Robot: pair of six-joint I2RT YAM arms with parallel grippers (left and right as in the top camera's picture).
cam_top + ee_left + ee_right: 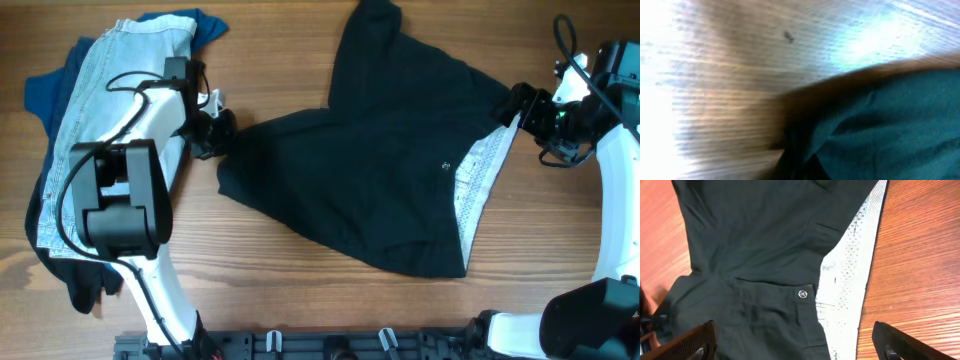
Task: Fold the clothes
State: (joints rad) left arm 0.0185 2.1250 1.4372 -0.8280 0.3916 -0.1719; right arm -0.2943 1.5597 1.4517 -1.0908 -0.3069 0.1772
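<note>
The black shorts (pixel 370 150) lie spread flat mid-table, with the pale patterned waistband lining (pixel 480 175) at the right and a small button (pixel 446 166). My left gripper (pixel 218 135) is at the shorts' left corner, which is drawn to a point at it, and looks shut on the cloth. The left wrist view is blurred and shows dark cloth (pixel 890 125) close up. My right gripper (pixel 520 105) hangs open over the waistband's far end. Its wrist view shows the shorts (pixel 755 255), lining (pixel 850 280) and button (pixel 801 294) between the spread fingers (pixel 797 347).
Light-blue denim shorts (pixel 90 100) lie piled on a blue top (pixel 205 25) at the far left, partly under the left arm. The wooden table (pixel 300 60) shows bare beyond the shorts. A black rail (pixel 330 345) runs along the front edge.
</note>
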